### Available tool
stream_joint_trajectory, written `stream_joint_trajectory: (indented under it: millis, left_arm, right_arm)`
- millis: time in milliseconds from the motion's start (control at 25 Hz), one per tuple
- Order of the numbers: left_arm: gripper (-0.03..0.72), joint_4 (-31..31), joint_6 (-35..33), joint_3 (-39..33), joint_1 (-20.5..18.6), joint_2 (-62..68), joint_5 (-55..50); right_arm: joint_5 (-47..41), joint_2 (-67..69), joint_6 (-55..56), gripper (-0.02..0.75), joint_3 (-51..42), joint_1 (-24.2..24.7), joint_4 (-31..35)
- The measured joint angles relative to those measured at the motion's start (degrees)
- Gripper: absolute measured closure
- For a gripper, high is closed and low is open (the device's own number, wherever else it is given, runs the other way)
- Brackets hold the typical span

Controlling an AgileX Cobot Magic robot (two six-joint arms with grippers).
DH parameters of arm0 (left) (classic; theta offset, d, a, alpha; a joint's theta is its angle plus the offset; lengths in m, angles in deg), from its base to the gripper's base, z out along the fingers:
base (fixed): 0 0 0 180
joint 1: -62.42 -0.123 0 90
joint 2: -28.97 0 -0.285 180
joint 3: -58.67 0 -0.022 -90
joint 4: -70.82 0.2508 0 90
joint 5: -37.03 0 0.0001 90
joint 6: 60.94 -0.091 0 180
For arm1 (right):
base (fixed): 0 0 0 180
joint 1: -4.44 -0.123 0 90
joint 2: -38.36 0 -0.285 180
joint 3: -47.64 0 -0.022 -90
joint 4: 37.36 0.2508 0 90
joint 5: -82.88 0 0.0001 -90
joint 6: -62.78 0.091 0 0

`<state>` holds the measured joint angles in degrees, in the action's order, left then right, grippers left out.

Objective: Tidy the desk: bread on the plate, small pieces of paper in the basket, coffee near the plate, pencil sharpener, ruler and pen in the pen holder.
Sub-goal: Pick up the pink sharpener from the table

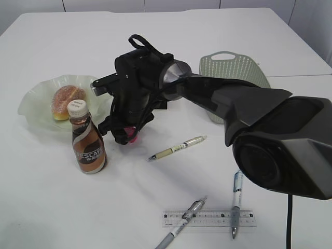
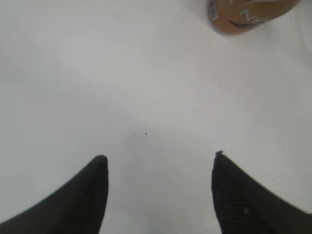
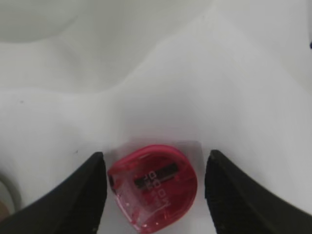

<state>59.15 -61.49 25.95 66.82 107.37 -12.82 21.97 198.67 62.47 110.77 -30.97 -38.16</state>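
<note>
Your right gripper (image 3: 153, 195) stands spread with the red pencil sharpener (image 3: 152, 186) lying flat on the desk (image 3: 161, 83) between its jaws, untouched by either; judge it light, hard and slick, so pinch its two opposite side edges squarely.

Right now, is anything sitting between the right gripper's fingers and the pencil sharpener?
Nothing visible. In the right wrist view the red pencil sharpener lies on the desk directly between the open fingers of the right gripper, with bare gaps on both sides. The coffee bottle stands off to the side.
</note>
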Motion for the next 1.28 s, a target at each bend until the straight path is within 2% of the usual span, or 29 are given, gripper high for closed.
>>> stream_joint_trajectory:
  millis: [200, 440, 1280]
  left_arm:
    - [0.2, 0.0, 0.0, 0.0, 0.0, 0.0, 0.0]
    - [0.2, 0.1, 0.0, 0.0, 0.0, 0.0, 0.0]
    - [0.201, 0.1, 0.0, 0.0, 0.0, 0.0, -0.3]
  right_arm:
    - [0.6, 0.1, 0.0, 0.269, 0.0, 0.0, -0.3]
    - [1.2, 0.3, 0.3, 0.323, 0.0, 0.0, -0.9]
    - [-1.6, 0.2, 0.7, 0.353, 0.1, 0.0, -1.1]
